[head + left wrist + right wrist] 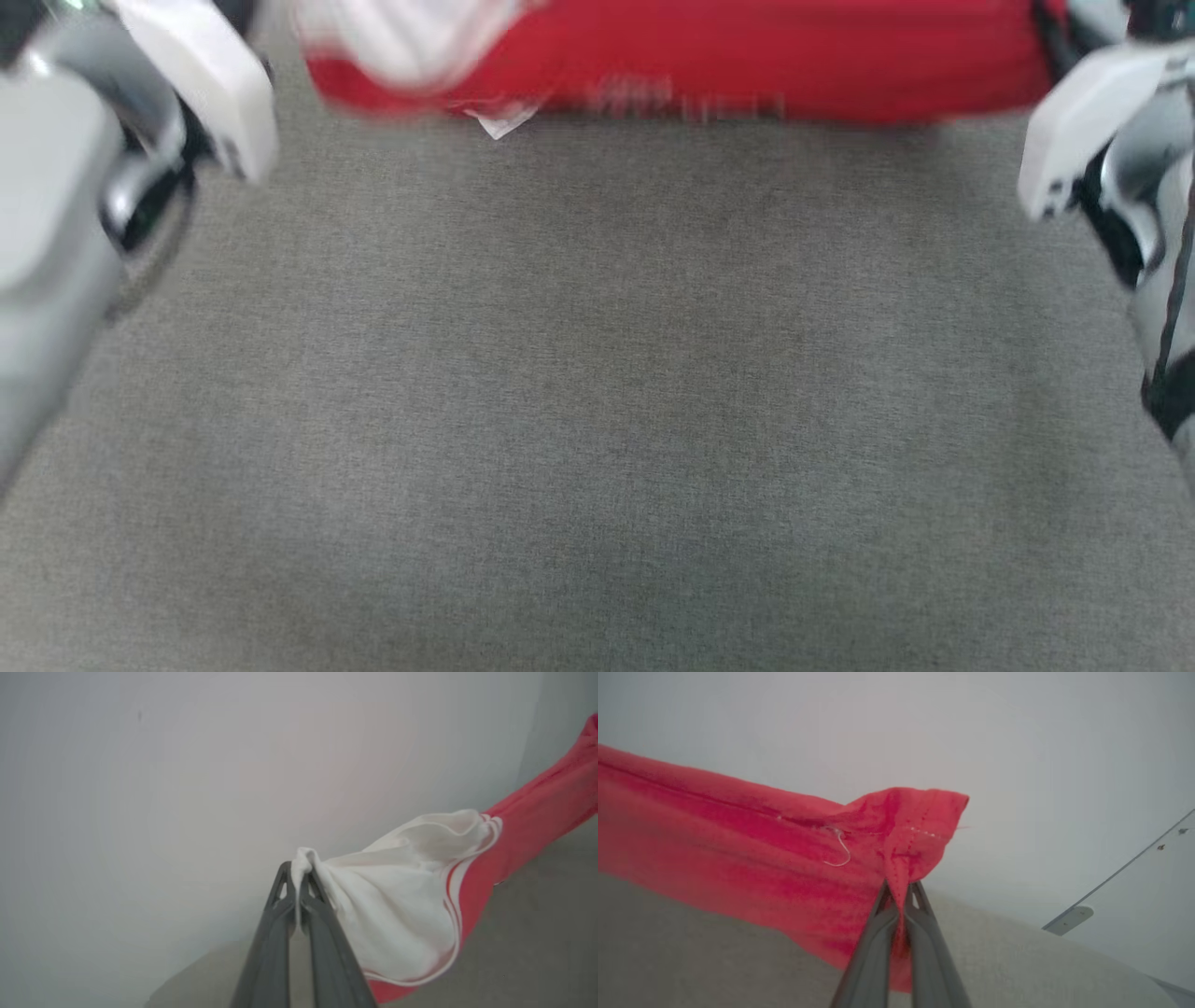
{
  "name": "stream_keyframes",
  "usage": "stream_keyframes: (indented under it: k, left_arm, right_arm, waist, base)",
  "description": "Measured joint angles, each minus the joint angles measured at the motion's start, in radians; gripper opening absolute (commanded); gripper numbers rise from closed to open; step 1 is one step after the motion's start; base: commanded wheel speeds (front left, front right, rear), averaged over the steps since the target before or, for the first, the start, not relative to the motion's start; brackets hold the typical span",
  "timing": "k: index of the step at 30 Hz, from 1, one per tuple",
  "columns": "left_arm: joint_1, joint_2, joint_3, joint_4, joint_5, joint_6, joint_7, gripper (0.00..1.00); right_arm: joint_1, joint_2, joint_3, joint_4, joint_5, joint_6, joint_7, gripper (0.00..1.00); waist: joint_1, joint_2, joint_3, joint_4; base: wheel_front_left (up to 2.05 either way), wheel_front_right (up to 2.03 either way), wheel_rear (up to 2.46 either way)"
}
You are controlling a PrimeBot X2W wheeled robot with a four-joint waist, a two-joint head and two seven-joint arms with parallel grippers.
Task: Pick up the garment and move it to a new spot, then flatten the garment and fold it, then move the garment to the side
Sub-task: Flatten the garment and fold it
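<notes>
Head view: the red jersey-style garment with white short sleeves (747, 56) stretches across the far edge of the grey woven-cloth tabletop (597, 420). It's blurred, with a small white tag (504, 121) poking out below its lower edge.

Left wrist view: the left fingers (327, 947) are pinched tight on a bunched tip of the soft white sleeve, and the red-and-white striped trim (451, 891) curves just beyond.

Right wrist view: the right fingers (873, 952) are clamped on a stitched red hem corner, a loose white thread (838, 849) dangling by the seam. The cloth runs taut between the two grips, raised at both ends as far as I can tell.

My read is that the pick-up is done and we're in the relocating or spreading stage. Flattening, folding and the final move aside are all left to do. It's a thin, limp knit that drapes easily and puckers at each pinch.
</notes>
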Motion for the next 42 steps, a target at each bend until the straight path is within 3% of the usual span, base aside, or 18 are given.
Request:
stream_keyframes:
  k: [15,33,42]
  left_arm:
    - [0.343,0.159,-0.11,-0.336,-0.291,0.005,0.282,0.0]
    - [0.611,0.366,-0.173,-0.784,-0.404,0.231,0.382,0.0]
    - [0.695,0.421,-0.2,-0.9,-0.455,0.301,0.417,0.0]
  right_arm:
    - [0.332,-0.079,0.045,-0.295,0.237,-0.001,0.34,0.0]
    - [0.791,-0.225,0.019,-0.84,0.39,-0.001,0.734,0.0]
    - [0.961,-0.281,-0.038,-1.001,0.466,-0.001,0.863,0.0]
  waist:
    - [0.0,0.0,-0.021,0.017]
    - [0.0,0.0001,-0.041,0.014]
    - [0.0,0.0,-0.035,0.01]
  base:
    - [0.0,0.0,0.0]
    - [0.0,0.0,0.0]
    - [0.0,0.0,0.0]
